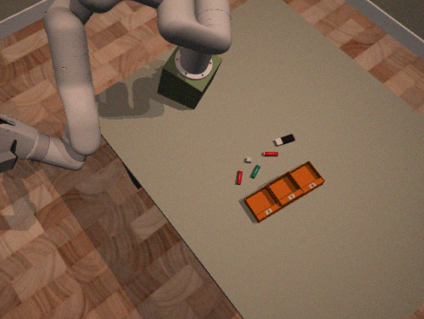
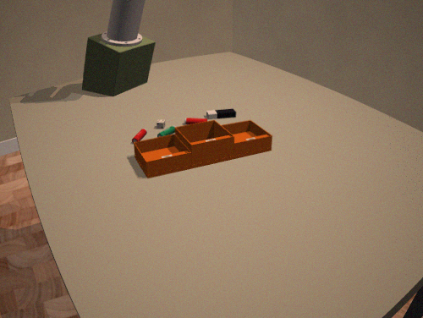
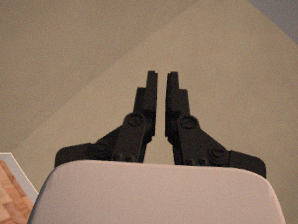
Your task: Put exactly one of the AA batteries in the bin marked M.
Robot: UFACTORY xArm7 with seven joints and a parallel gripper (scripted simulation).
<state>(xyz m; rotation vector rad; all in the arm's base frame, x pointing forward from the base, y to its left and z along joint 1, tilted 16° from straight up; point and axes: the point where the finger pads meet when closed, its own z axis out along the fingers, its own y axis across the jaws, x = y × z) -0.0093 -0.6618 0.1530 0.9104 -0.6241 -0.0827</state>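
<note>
Three orange bins stand joined in a row on the table (image 1: 285, 191), and they also show in the exterior view (image 2: 203, 145). Each has a small white label that is too small to read. Beside them lie a red cylinder (image 1: 239, 177), a green cylinder (image 1: 255, 171) and a second red cylinder (image 1: 270, 153), all battery-like. My gripper (image 3: 162, 86) is shut with nothing between the fingers. It is raised far from these things, off the table's left side. The arm's wrist (image 1: 17, 146) shows at the left edge of the top view.
A small white cube (image 1: 248, 159) and a black-and-white block (image 1: 284, 139) lie near the cylinders. The arm's green base (image 1: 189, 78) stands at the table's far edge. The table's left edge runs diagonally, with wooden floor beyond it.
</note>
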